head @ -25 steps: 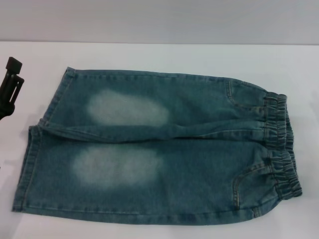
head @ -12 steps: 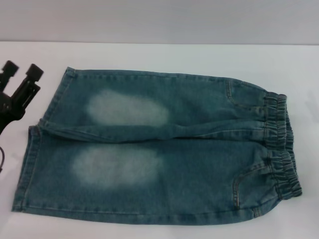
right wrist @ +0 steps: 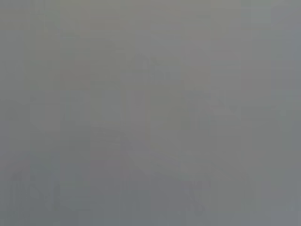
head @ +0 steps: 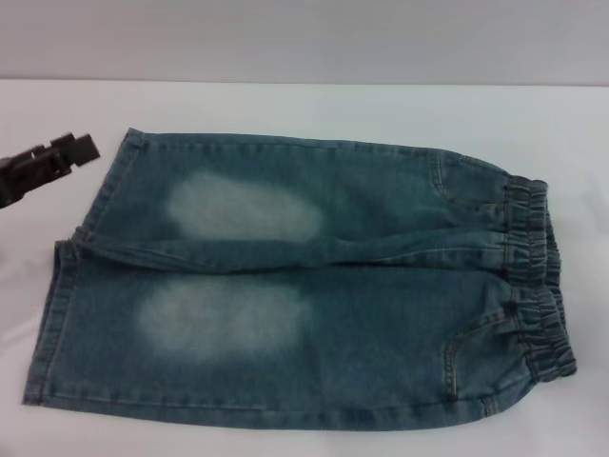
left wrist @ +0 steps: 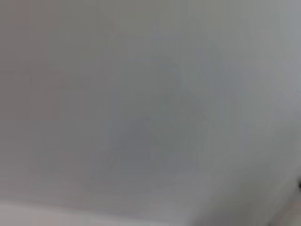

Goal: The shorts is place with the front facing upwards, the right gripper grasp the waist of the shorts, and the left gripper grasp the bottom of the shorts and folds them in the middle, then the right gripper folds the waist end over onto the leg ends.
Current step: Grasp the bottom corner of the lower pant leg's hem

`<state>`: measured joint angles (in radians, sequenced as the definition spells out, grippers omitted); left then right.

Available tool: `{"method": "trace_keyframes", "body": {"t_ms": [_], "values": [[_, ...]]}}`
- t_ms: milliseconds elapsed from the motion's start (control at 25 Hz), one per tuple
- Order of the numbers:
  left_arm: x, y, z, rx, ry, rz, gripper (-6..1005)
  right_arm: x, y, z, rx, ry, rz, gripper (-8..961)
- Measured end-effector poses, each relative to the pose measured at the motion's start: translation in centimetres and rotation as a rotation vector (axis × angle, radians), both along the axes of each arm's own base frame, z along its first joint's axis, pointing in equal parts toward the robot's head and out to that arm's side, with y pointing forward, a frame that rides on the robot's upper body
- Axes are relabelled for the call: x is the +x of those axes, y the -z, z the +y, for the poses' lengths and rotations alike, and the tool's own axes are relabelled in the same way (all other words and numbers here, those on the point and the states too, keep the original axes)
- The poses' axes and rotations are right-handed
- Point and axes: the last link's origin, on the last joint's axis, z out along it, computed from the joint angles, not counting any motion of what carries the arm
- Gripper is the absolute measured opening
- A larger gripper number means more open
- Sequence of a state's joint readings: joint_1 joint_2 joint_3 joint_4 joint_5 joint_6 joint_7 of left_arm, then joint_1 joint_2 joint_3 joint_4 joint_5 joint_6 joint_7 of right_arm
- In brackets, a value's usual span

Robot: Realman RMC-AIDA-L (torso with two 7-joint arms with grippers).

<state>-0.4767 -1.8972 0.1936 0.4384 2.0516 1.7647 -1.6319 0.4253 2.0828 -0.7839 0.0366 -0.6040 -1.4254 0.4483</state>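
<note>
Across the white table [head: 304, 105] we see the shorts [head: 304, 286] spread flat and unfolded, waistband [head: 538, 286] at frame right, leg hems [head: 57, 314] at left. No fold started, nothing grasped. At the upper left the left gripper [head: 71, 152] nears the hems; we cannot tell its opening. Right gripper unseen.

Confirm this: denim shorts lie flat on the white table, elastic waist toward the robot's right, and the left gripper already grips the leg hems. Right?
Not quite. In the head view the left gripper is beside the leg hems, not touching the denim shorts. The elastic waist does lie to the robot's right on the white table.
</note>
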Motion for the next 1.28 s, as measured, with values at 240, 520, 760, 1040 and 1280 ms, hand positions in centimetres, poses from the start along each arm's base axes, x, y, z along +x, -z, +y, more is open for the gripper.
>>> {"method": "trace_keyframes", "body": {"t_ms": [240,520,760,1040,1280], "values": [[0.5,-1.9,0.3,-0.288,-0.082,0.106,801,0.8,0.1,0.9,-0.026,0.066,-0.015,787],[0.0,-2.9,-0.5,-0.46,-0.205,0.189,801,1.7,-0.6,1.3,-0.002,0.127,-0.007,786],[-1.2,-3.3,-1.2,-0.551,-0.332,0.224,801,2.1,-0.9,1.6,0.0,0.155,-0.016,786],[-2.3,-2.8,-2.4,-0.628,-0.428,0.243,802,2.3,-0.9,2.1,-0.009,0.179,-0.016,786],[-3.3,-2.0,-3.3,-0.663,-0.471,0.274,802,2.2,-0.8,2.4,-0.015,0.183,-0.016,786]]}}
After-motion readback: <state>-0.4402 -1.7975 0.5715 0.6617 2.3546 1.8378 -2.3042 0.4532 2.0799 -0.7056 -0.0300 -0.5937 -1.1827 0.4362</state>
